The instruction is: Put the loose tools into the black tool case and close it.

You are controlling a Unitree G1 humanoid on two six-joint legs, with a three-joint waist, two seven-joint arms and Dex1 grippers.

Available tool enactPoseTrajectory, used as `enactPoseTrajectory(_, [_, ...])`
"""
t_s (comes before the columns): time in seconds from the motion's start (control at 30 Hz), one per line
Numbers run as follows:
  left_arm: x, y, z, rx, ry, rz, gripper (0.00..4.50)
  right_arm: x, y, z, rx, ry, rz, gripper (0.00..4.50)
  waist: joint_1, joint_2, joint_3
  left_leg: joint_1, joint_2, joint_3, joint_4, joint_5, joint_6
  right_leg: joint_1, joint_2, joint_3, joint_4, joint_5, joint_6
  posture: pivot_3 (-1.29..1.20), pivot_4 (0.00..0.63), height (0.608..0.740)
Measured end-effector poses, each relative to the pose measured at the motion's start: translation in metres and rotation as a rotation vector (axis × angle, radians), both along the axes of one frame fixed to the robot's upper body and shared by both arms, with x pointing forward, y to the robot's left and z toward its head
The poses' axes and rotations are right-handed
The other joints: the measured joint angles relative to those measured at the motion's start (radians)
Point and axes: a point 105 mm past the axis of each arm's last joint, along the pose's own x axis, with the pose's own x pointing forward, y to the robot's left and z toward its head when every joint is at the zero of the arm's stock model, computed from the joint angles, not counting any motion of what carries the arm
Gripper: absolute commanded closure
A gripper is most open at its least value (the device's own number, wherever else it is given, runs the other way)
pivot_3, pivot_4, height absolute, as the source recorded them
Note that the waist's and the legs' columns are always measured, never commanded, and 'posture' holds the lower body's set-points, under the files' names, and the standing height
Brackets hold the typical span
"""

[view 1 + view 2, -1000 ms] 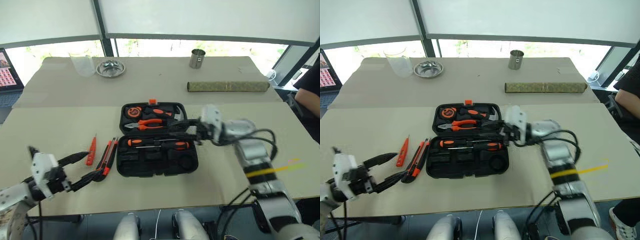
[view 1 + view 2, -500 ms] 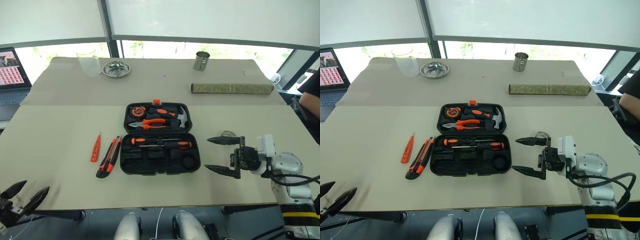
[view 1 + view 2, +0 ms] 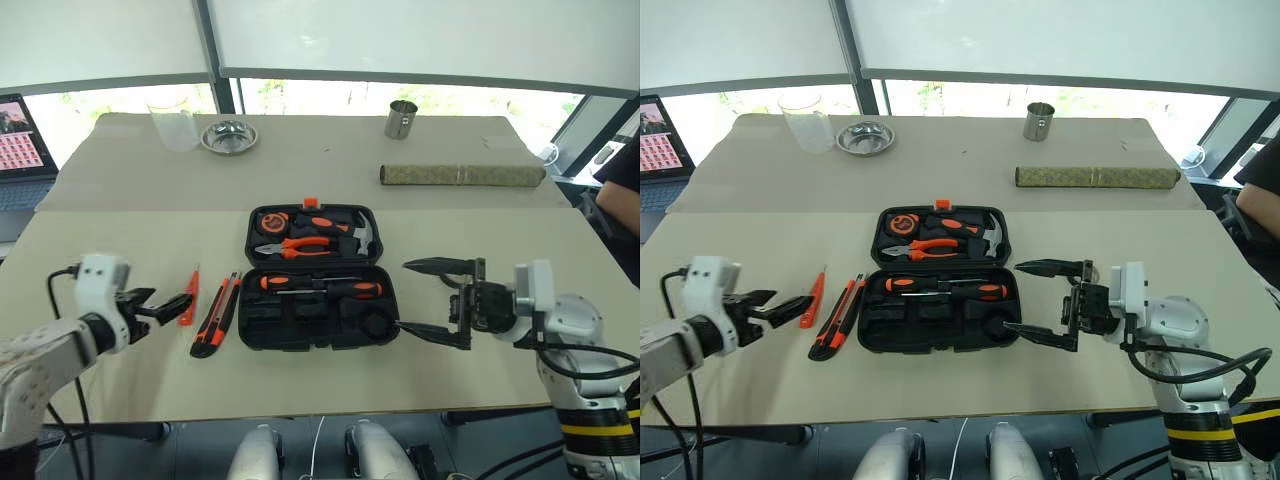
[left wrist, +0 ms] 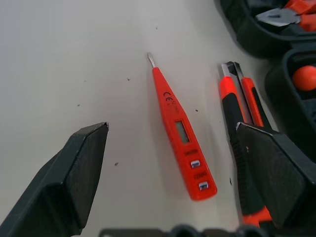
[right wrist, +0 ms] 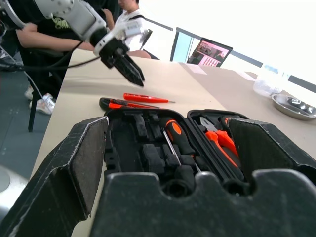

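Observation:
The black tool case (image 3: 310, 343) lies open at the table's centre. Orange-and-black screwdrivers (image 3: 320, 287) and a dark tape roll (image 3: 377, 323) sit in its near half. To the left of the case, the slim orange tester screwdriver (image 4: 180, 136) and the orange-black utility knife (image 4: 244, 123) lie loose side by side. My left gripper (image 3: 165, 305) is open just above the table, its tips at the tester's handle end. My right gripper (image 3: 403, 295) is open and empty, level with the case's right side and pointing at it.
Orange pliers (image 3: 300, 245), a hammer and a tape measure sit in the case's far half. A metal bowl (image 3: 229, 135), clear cup (image 3: 172, 125), metal cup (image 3: 400, 118) and rolled mat (image 3: 462, 174) stand at the back. A laptop (image 3: 15, 135) is far left; a person (image 3: 620, 190) sits far right.
My right gripper drew back from over the case to its right side and opened wide. My left gripper dropped past the table's near edge, then came up beside the tester.

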Motion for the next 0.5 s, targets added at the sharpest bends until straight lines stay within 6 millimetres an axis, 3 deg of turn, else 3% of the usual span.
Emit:
enactPoseTrajectory(0.07, [0.003,-0.004,-0.008,0.004,0.024,0.005,0.01,-0.001,0.002,0.0,0.001,0.001,0.001,0.01,0.001,0.0,0.0,0.0,0.0,0.0,0.0,0.0,0.0,0.0,0.0,0.0,0.0,0.0,0.0,0.0,0.15,0.74])
enactPoseTrajectory(0.17, [0.007,-0.008,-0.01,0.021,0.032,0.012,0.71,0.0,0.001,0.0,0.007,0.002,-0.014,0.0,0.005,0.0,0.0,0.001,-0.001,0.0,0.0,0.001,-0.001,0.001,-0.001,0.0,0.001,0.0,0.0,0.0,0.15,0.74])
enactPoseTrajectory(0.43, [0.008,0.004,-0.021,0.06,0.042,0.074,3.71,0.0,0.0,-0.001,0.009,0.01,-0.02,0.0,0.007,0.003,-0.002,0.003,-0.002,0.0,0.0,0.001,-0.001,0.003,-0.001,0.0,0.001,0.0,0.0,0.0,0.15,0.74])
enactPoseTrajectory(0.47, [0.007,0.005,-0.021,0.059,0.042,0.072,4.02,-0.001,-0.001,-0.002,0.007,0.015,-0.023,0.0,0.007,0.003,-0.002,0.003,-0.002,0.0,0.0,0.001,-0.001,0.003,-0.001,0.0,0.001,0.0,0.0,0.0,0.15,0.74])
enactPoseTrajectory(0.5, [0.006,0.006,-0.022,0.061,0.039,0.069,4.04,-0.001,-0.001,-0.003,0.004,0.019,-0.024,0.0,0.007,0.004,-0.002,0.003,-0.002,0.0,0.0,0.001,-0.001,0.003,-0.001,0.001,0.001,0.0,0.0,0.0,0.15,0.74])
